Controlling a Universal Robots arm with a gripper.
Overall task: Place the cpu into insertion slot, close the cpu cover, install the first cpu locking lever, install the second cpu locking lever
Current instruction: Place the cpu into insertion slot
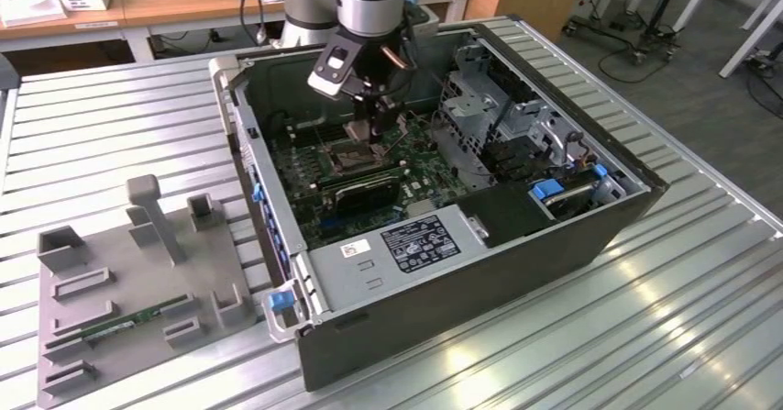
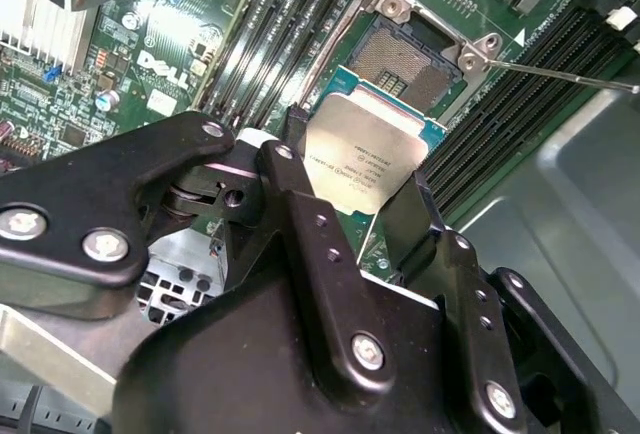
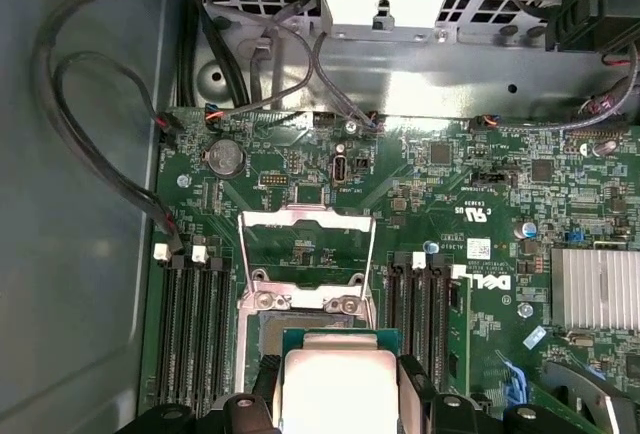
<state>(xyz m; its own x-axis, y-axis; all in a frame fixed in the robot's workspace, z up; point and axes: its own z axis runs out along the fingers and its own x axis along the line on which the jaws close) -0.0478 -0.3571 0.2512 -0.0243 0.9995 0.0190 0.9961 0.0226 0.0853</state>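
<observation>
The cpu (image 2: 360, 166), a small square chip with a dull silver face and green edge, sits between my gripper's (image 2: 358, 182) black fingers (image 2: 425, 216), which are shut on it. In both wrist views it hangs a little above and just short of the insertion slot (image 2: 402, 56), a dark socket with a silver rim on the green board. The cpu cover (image 3: 310, 218) stands swung open beyond the insertion slot (image 3: 264, 336), the board showing through its window. A thin locking lever (image 2: 560, 76) sticks out beside the socket. In the exterior view my gripper (image 1: 366, 133) reaches down into the open computer case (image 1: 514, 236).
Black memory slots (image 3: 190, 324) flank the socket on both sides. A finned heatsink (image 3: 595, 289) and loose cables (image 3: 100, 104) lie nearby. The grey drive cage (image 1: 471, 107) rises at the exterior view's right. A grey fixture tray (image 1: 123, 282) lies on the ribbed table outside the case.
</observation>
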